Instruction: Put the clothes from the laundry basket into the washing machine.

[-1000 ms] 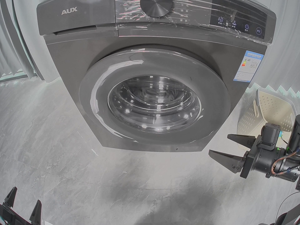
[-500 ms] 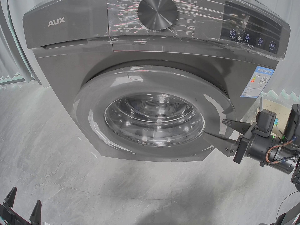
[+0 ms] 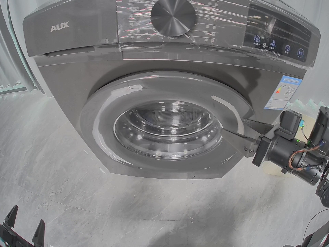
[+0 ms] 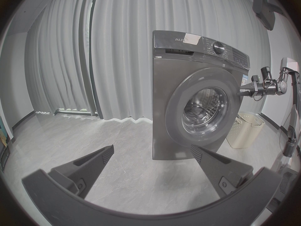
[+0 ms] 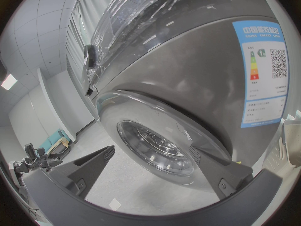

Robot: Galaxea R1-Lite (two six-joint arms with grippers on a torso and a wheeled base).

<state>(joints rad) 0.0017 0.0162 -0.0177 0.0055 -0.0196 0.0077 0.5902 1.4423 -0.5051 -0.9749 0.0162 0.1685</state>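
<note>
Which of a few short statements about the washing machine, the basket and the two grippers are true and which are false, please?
1. The washing machine has its door shut. True.
2. The right gripper holds a piece of clothing. False: its fingers are open and empty, at the door's right edge.
3. The laundry basket stands on the floor beside the machine, on the robot's right. True.
4. The left gripper is touching the door. False: it is open, low over the floor and well apart from the machine.
</note>
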